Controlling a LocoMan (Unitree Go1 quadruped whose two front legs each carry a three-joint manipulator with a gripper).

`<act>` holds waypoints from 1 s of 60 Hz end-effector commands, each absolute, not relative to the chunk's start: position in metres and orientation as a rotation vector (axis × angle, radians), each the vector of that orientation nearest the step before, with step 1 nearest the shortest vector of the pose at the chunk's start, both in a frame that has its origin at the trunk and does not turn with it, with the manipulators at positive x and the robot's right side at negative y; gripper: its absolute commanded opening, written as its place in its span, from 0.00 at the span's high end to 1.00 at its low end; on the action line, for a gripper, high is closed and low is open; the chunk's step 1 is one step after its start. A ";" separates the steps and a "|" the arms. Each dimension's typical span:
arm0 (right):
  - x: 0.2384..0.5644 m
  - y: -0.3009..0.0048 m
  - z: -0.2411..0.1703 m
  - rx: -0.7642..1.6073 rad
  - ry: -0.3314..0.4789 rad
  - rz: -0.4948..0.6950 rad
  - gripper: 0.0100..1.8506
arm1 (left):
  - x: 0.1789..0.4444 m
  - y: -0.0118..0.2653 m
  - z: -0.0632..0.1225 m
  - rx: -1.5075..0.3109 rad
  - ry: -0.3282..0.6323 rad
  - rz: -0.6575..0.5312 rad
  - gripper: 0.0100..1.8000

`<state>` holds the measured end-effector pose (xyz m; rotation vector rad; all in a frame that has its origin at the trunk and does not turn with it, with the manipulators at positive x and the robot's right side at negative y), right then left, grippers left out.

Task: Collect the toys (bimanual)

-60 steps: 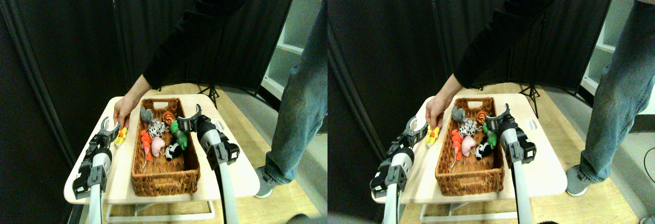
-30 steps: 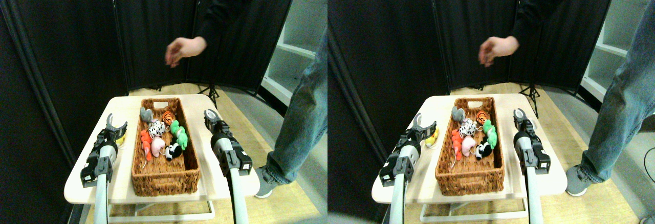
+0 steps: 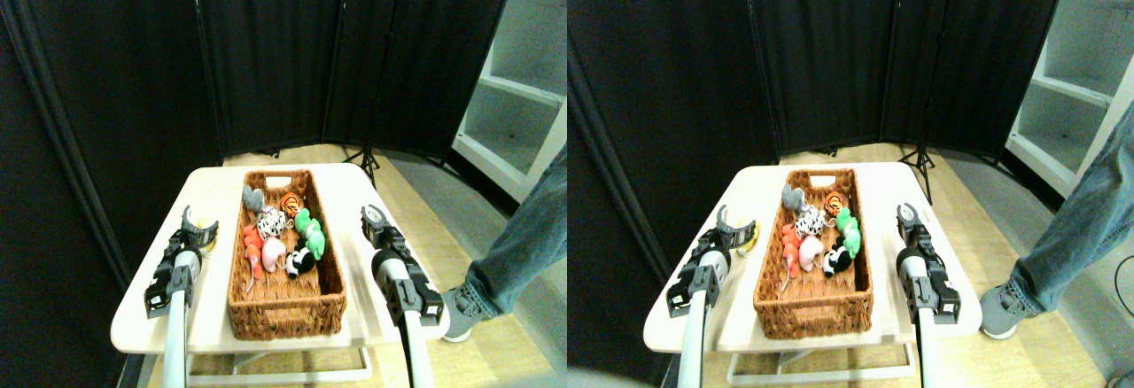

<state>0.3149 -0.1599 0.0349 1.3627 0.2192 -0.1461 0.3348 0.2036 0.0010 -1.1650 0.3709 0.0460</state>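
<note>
The person's hand has gone away, and the yellow toy [image 3: 206, 233] lies just ahead of the left gripper [image 3: 197, 225], whose jaws are apart.

Seven plush toys [image 3: 282, 233] lie clustered in the basket [image 3: 285, 304]; a yellow toy [image 3: 208, 240] lies left of it.

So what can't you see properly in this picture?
- Yellow toy: stereo pair view, mostly hidden behind the left claw.
- Person: cut off by the right edge, only a jeans leg and shoe show.
- Toys in the basket: too small and piled together to make out fully.
</note>
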 end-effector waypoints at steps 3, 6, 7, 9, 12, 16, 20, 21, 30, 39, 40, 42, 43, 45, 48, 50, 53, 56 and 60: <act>0.317 -0.154 0.038 1.363 0.197 -0.130 1.00 | 0.340 0.208 -0.001 -1.140 0.394 0.043 0.63; 0.316 -0.153 0.037 1.379 0.204 -0.124 1.00 | 0.339 0.210 -0.003 -1.128 0.403 0.052 0.61; 0.316 -0.153 0.037 1.380 0.205 -0.124 1.00 | 0.339 0.211 -0.004 -1.126 0.404 0.052 0.60; 0.317 -0.153 0.035 1.377 0.209 -0.127 1.00 | 0.339 0.213 -0.007 -1.124 0.405 0.054 0.59; 0.317 -0.152 0.035 1.378 0.214 -0.124 1.00 | 0.339 0.213 -0.009 -1.132 0.403 0.060 0.59; 0.317 -0.151 0.033 1.396 0.225 -0.119 1.00 | 0.339 0.214 -0.012 -1.143 0.406 0.069 0.59; 0.316 -0.148 0.034 1.407 0.233 -0.129 1.00 | 0.342 0.214 -0.016 -1.159 0.410 0.067 0.60; 0.316 -0.148 0.034 1.407 0.232 -0.129 1.00 | 0.342 0.214 -0.017 -1.161 0.410 0.068 0.60; 0.315 -0.142 0.035 1.435 0.245 -0.135 1.00 | 0.351 0.208 -0.020 -1.173 0.398 0.065 0.61; 0.314 -0.138 0.035 1.419 0.235 -0.126 1.00 | 0.356 0.200 -0.018 -1.183 0.388 0.064 0.61; 0.314 -0.138 0.036 1.419 0.235 -0.125 1.00 | 0.357 0.200 -0.018 -1.183 0.388 0.061 0.61; 0.314 -0.138 0.036 1.419 0.235 -0.125 1.00 | 0.357 0.200 -0.018 -1.183 0.388 0.061 0.61; 0.314 -0.138 0.036 1.419 0.235 -0.125 1.00 | 0.357 0.200 -0.018 -1.183 0.388 0.061 0.61; 0.310 -0.138 0.037 1.414 0.225 -0.121 1.00 | 0.361 0.197 -0.017 -1.183 0.390 0.063 0.59; 0.309 -0.138 0.038 1.415 0.219 -0.124 1.00 | 0.363 0.197 -0.019 -1.186 0.387 0.064 0.65; 0.308 -0.138 0.038 1.412 0.213 -0.131 1.00 | 0.365 0.198 -0.021 -1.197 0.386 0.071 0.64; 0.308 -0.139 0.039 1.419 0.213 -0.135 1.00 | 0.366 0.198 -0.022 -1.201 0.389 0.079 0.65; 0.308 -0.140 0.039 1.431 0.210 -0.140 1.00 | 0.367 0.198 -0.024 -1.205 0.391 0.090 0.65; 0.307 -0.141 0.039 1.452 0.197 -0.145 1.00 | 0.369 0.199 -0.028 -1.200 0.395 0.100 0.65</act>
